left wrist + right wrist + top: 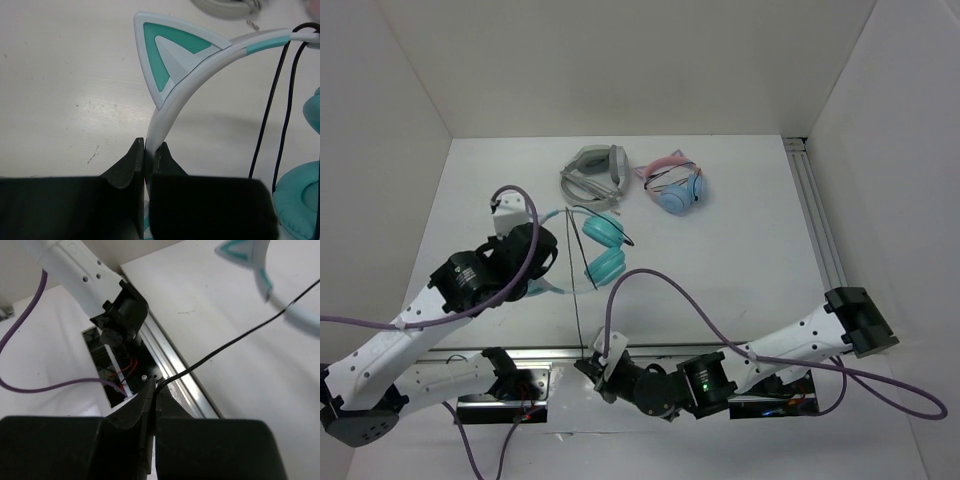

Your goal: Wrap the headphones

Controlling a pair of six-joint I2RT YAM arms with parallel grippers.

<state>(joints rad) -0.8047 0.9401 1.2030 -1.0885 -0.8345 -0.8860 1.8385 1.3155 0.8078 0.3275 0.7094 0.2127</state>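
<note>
One teal headphones (604, 231), one grey headphones (592, 171), one pink-banded headphones (680, 190), two arms (420, 318).

A: What kind of place is this?
B: It looks like a robotics lab cell: plain white panels (410, 70) enclose a white table (740, 250), an aluminium rail (817, 215) runs at 3 o'clock, and purple cables (670, 283) trail at 6 o'clock.
</note>
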